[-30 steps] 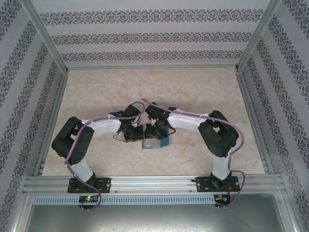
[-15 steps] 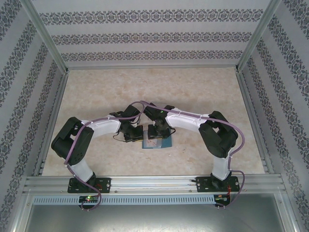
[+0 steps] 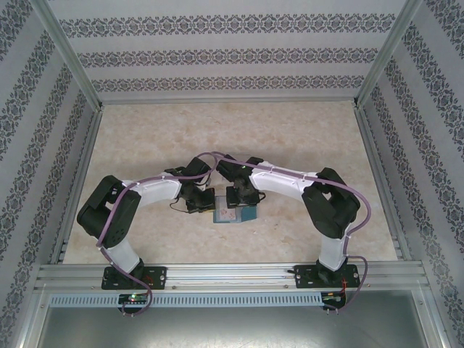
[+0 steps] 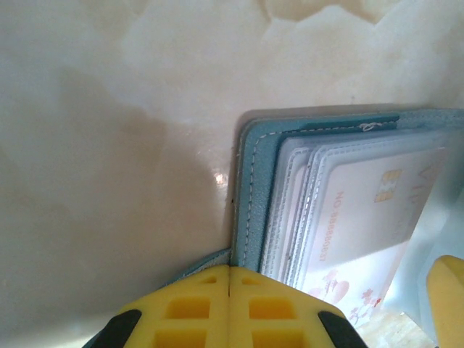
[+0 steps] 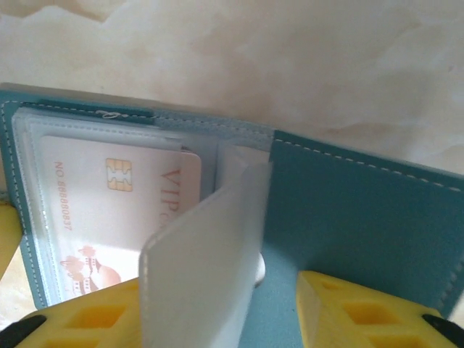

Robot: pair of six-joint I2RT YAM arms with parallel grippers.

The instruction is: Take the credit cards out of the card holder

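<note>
teal card holder (image 5: 362, 210) lies open, no credit cards (image 5: 109, 203) out
i see my left gripper (image 4: 230, 308) pressed together, right gripper (image 5: 210, 297) spread

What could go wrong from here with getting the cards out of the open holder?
1. The right gripper is open around a loose clear sleeve; closing could pinch the sleeve rather than the pale card beside it.
2. The left gripper, shut, meets only the edge of the card holder, so a pull might drag the holder along.
</note>
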